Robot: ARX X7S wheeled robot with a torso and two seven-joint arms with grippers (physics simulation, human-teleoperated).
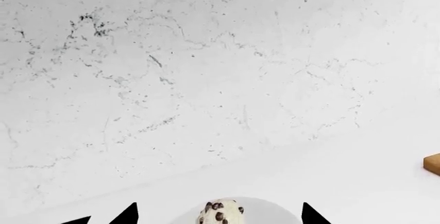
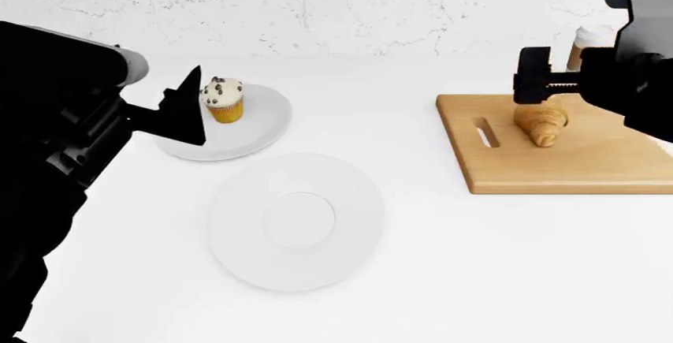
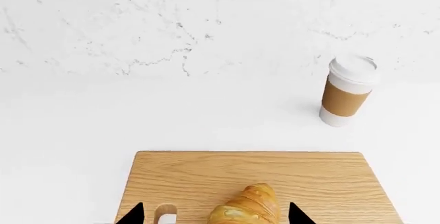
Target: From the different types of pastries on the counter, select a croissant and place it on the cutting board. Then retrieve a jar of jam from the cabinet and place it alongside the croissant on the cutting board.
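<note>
White bench point(image 2: 442, 280) with marbled back wall. The cutting board point(image 2: 568, 154) lies toward the bench's right edge, its slot handle hole pointing toward the bench's middle. The croissant point(image 2: 541, 124) rests on the board just beside the slot. The right pincer point(image 3: 213, 214) hovers over the croissant with its two dark fingertips spread, one on either side of the pastry and clear of it. A white-lidded brown paper coffee cup point(image 3: 348, 90) stands upright on the bench behind the board, near the back wall. Toward the left rear, a cupcake point(image 2: 223, 99) with white frosting and dark chips sits on a round white plate point(image 2: 263, 126); the left pincer point(image 1: 218, 214) hangs just beside it, fingertips apart and holding nothing. A second white plate point(image 2: 298, 221), nearer the front edge, lies between the two arms.
</note>
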